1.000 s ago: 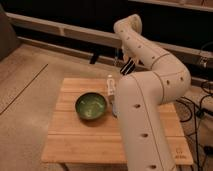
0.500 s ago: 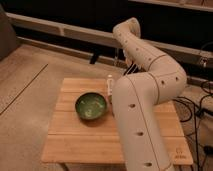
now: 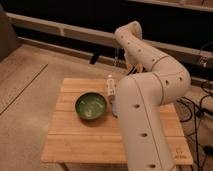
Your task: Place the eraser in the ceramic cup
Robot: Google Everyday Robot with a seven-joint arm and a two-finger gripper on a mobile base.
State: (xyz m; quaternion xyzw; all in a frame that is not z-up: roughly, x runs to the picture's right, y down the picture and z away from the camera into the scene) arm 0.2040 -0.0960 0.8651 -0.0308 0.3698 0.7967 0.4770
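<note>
The arm (image 3: 145,115) stood over the counter's (image 3: 75,142) right side, elbow jutting past the right edge, forearm arched up beyond the far edge. The wrist pointed down, and the pincer (image 3: 110,89) hung high just inside the far edge, near its middle.

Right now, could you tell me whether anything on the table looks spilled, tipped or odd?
Nothing stands out: the green bowl sits upright on the wooden table, nothing spilled. The tool hangs high, well behind and to the right of the bowl, largely hidden behind the robot arm.

tool (image 3: 126,66): partly behind arm (image 3: 155,90), near table (image 3: 75,145) far edge | green bowl (image 3: 91,106): on table
</note>
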